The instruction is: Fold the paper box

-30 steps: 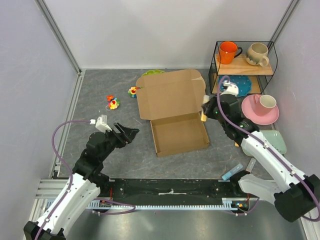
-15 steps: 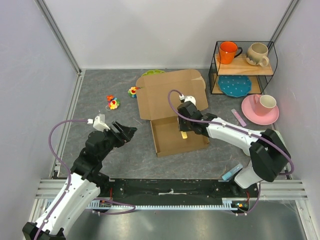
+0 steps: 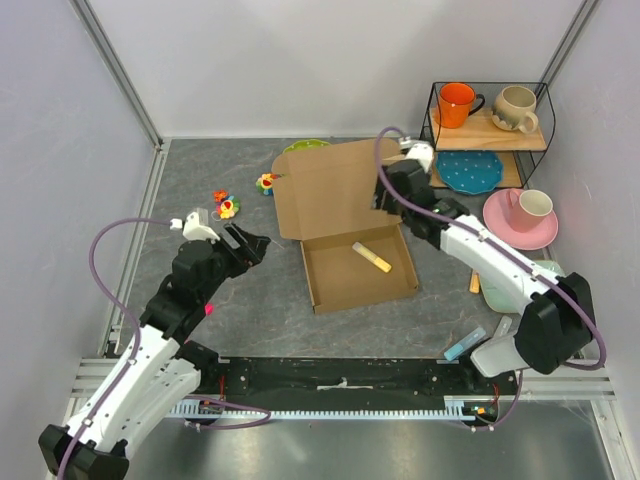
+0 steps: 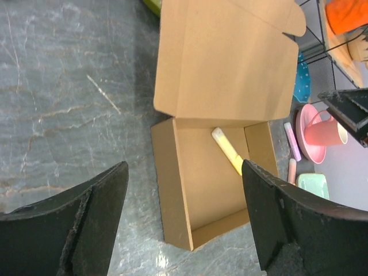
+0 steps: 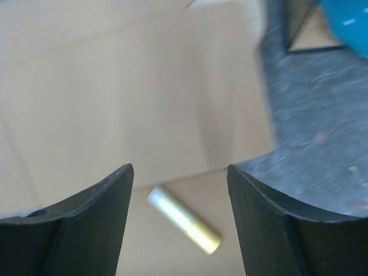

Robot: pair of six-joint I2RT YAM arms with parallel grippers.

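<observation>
We find the paper box [image 3: 330,195] at the middle of the surface, tray open toward us and lid laid back toward the far edge, its hinge running left to right. A yellow stick [image 3: 371,258] lies in the tray. Our right claw [image 3: 383,203] hangs open and empty over the lid's right edge, the nearer one. The left claw [image 3: 252,246], also open and empty, sits well apart off the tray's left side.

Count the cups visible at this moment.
3. An orange cup and a beige cup stand on the top shelf of the rack; a pink cup sits on the pink plate in front of it. No others are visible.
</observation>
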